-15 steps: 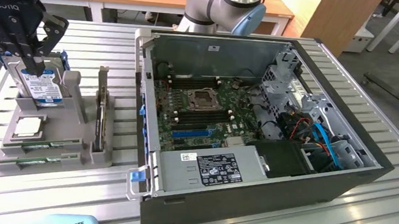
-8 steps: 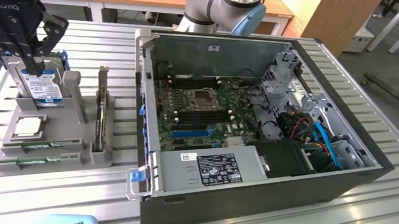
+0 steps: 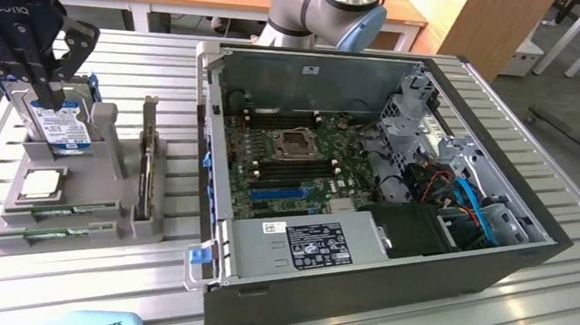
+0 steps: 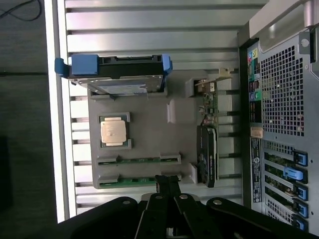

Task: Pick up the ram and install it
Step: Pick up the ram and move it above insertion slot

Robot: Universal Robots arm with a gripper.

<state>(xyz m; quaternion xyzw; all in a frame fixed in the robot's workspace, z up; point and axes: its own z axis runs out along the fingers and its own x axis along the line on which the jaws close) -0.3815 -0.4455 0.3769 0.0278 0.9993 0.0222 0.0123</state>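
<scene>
Two ram sticks, thin green boards, lie side by side in slots at the near end of a grey holder tray (image 3: 108, 230): one ram stick (image 3: 66, 210) (image 4: 139, 160) and the other ram stick (image 3: 48, 230) (image 4: 140, 179). My gripper (image 3: 53, 99) (image 4: 167, 185) hangs high above the tray's near half, by the ram sticks. Its fingers are pressed together and hold nothing. In the wrist view the fingertips sit just past the nearer ram stick. The open computer case (image 3: 366, 254) shows its motherboard (image 3: 284, 166) with long black memory slots beside the processor socket.
The tray also holds a square silver processor (image 3: 42, 183) (image 4: 113, 131) and an upright expansion card (image 3: 146, 163) (image 4: 208, 154). The case's rear panel (image 4: 281, 99) stands close beside the tray. All rest on a slatted metal table (image 3: 527, 305). The robot's base (image 3: 329, 6) is behind the case.
</scene>
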